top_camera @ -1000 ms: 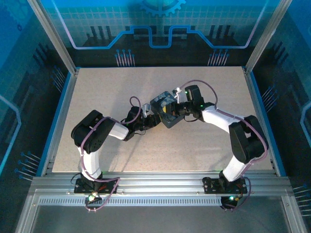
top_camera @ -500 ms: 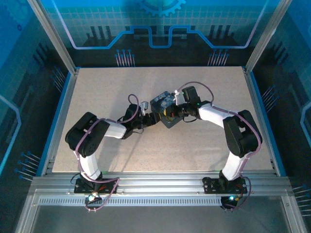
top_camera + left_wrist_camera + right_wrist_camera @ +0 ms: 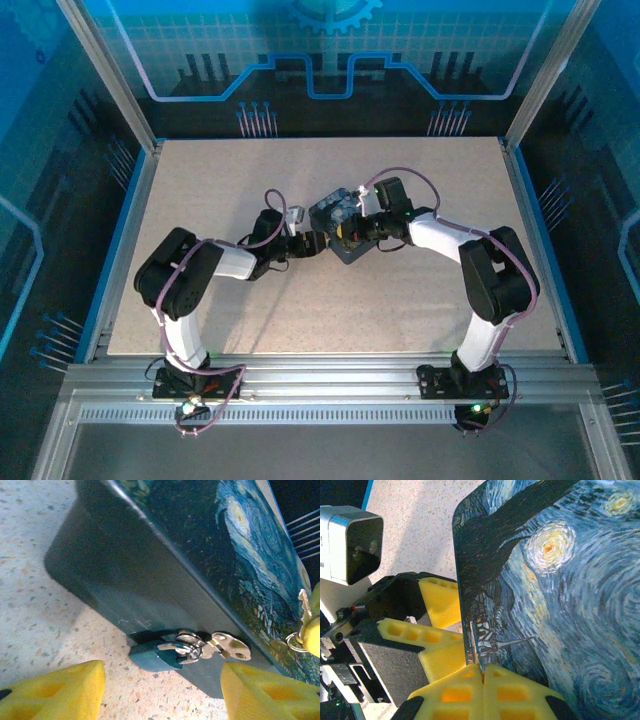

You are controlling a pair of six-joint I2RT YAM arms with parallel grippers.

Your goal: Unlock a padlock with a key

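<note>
A small teal padlock [image 3: 152, 654] hangs at the bottom edge of the dark blue swirl-painted tin [image 3: 175, 555], resting on the table. A silver key [image 3: 227, 646] sticks out of my right gripper's fingers, with a key ring beside it. My left gripper [image 3: 162, 695] is open; its yellow fingers [image 3: 60, 690] stand on either side, just short of the lock, not touching it. My right gripper [image 3: 482, 672] is shut, pinching the key above the tin [image 3: 560, 580]. From above, both grippers meet at the tin [image 3: 338, 222] in mid-table, the left gripper [image 3: 312, 243] on its left and the right gripper [image 3: 355, 228] on its right.
The speckled table [image 3: 400, 300] has open room all around the tin. A raised blue rim [image 3: 128, 240] and metal frame posts bound it. The left gripper's fingers [image 3: 440, 600] and wrist camera [image 3: 350, 545] sit close beside the tin in the right wrist view.
My left gripper has opened wider. Both arms shifted slightly early on, then held nearly still.
</note>
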